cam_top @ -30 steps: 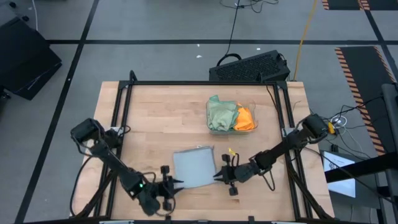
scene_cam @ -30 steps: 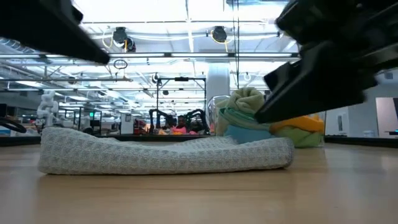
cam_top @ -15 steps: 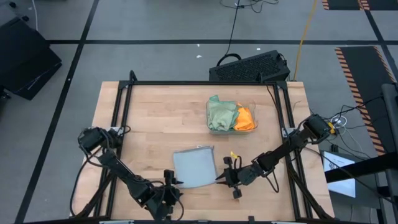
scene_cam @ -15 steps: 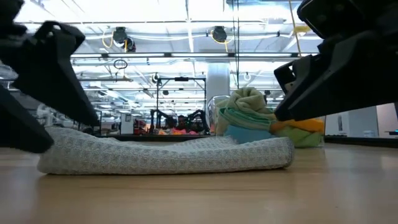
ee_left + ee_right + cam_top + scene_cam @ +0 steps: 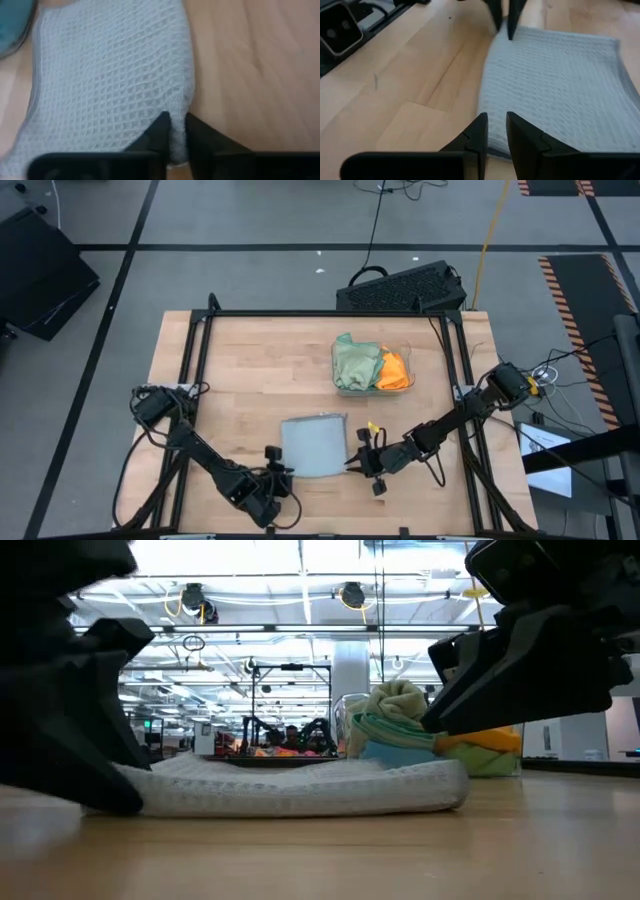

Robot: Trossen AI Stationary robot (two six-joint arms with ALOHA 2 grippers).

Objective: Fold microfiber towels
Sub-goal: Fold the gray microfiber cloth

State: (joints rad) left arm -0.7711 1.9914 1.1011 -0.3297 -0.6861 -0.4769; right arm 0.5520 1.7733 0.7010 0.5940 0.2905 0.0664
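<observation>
Lying flat on the near middle of the table (image 5: 230, 360): light grey towel (image 5: 314, 446), folded; left gripper (image 5: 175, 131) pinching its near-left corner between narrowly set fingers. Standing at the towel's near-right corner: right gripper (image 5: 496, 131), fingers narrow, grip not discernible. Sitting farther back: clear tray (image 5: 404, 351) holding pale green towels (image 5: 354, 363) and an orange towel (image 5: 394, 370).

Grey towel (image 5: 300, 785) — near-left corner hidden behind the left tool (image 5: 70, 720) — low view.
</observation>
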